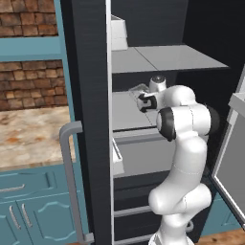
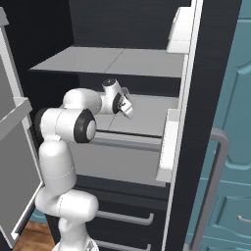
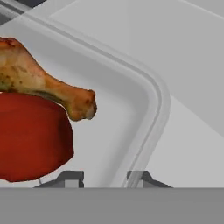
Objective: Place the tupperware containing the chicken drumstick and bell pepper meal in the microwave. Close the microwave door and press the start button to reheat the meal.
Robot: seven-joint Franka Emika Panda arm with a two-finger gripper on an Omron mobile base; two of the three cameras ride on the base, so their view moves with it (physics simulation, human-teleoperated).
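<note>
A clear tupperware (image 3: 118, 127) lies on the middle shelf (image 1: 125, 117) of the open fridge. In it a browned chicken drumstick (image 3: 39, 83) lies beside a red bell pepper (image 3: 30, 135). My gripper (image 3: 106, 178) is at the tupperware's near corner, with its fingertips (image 3: 72, 177) narrowed on either side of the rim. From the base, the gripper (image 1: 142, 102) (image 2: 126, 107) reaches into the fridge at shelf height, and part of the tupperware (image 1: 137, 89) shows behind it. The microwave and the microwave door are out of view.
The black fridge door (image 1: 88, 119) with its grey bar handle (image 1: 69, 182) stands open on the left. A second grey door (image 1: 232, 158) stands open on the right. An upper shelf (image 1: 162, 57) hangs close above my hand, and a drawer (image 2: 122, 164) sits below.
</note>
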